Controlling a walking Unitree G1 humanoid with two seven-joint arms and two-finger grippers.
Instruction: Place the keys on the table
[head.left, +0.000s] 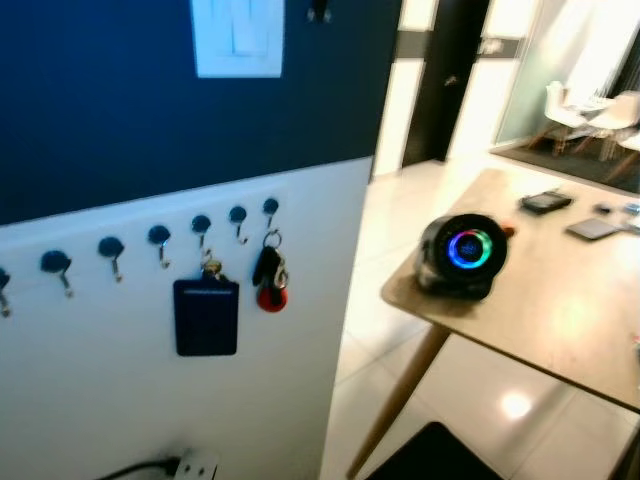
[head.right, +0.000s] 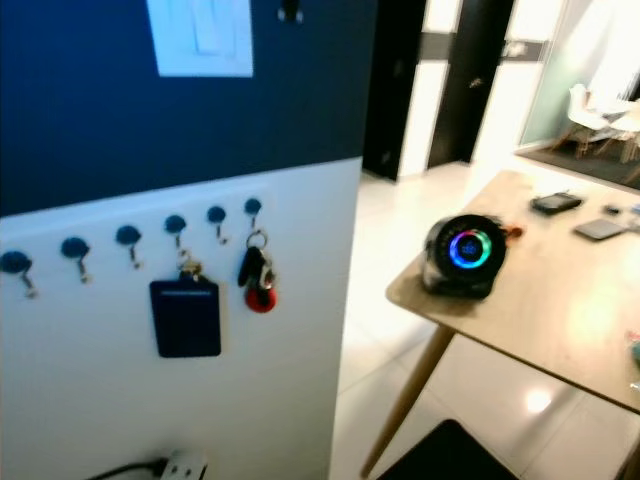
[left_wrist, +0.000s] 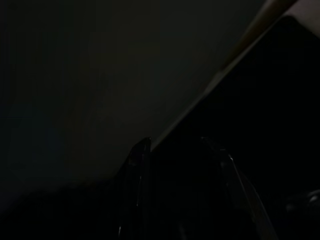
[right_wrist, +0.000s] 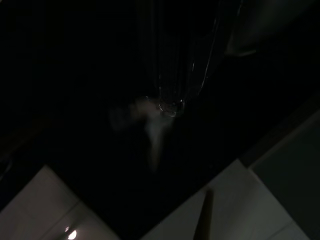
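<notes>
The keys (head.left: 270, 275), a dark fob with a red tag on a ring, hang from the rightmost hook on the white lower part of a wall. The wooden table (head.left: 560, 320) stands to the right of the wall, across a strip of floor. My left gripper (left_wrist: 175, 145) hangs in deep shade, its two black fingers apart with nothing between them. In the right wrist view my right gripper (right_wrist: 170, 107) is a dim dark shape hanging over the tiled floor. Both arms are moving, still away from the keys.
A row of round hooks (head.left: 158, 237) runs along the wall, and a dark card holder (head.left: 206, 316) hangs left of the keys. On the table stand a round black speaker (head.left: 462, 255) with a glowing ring and small flat items (head.left: 546, 202). A dark mat lies below the table edge.
</notes>
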